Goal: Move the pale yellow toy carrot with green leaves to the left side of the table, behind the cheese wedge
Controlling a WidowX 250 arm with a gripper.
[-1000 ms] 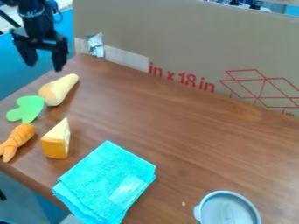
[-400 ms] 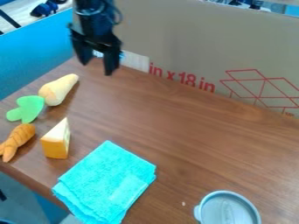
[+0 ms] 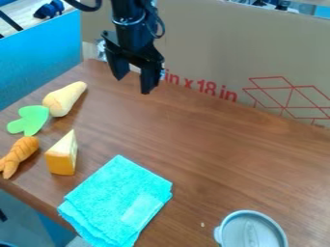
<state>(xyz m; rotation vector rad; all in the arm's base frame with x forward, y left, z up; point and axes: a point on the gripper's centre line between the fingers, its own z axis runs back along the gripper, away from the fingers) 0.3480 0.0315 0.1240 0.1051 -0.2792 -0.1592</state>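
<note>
The pale pear-shaped toy (image 3: 64,99) lies near the counter's (image 3: 193,154) left edge, touching the green piece (image 3: 30,120). The gripper (image 3: 133,85) hangs nearby, its fingers spread, holding nothing; no grasp is made, and the toys rest loose. The orange toy lies at the edge, beside the cheese wedge (image 3: 62,157). The folded cloth (image 3: 119,200) reaches the front edge; a broad stretch of wood separates it from the cardboard (image 3: 213,43) behind. A round grey container (image 3: 250,231) stands at lower right.
</note>
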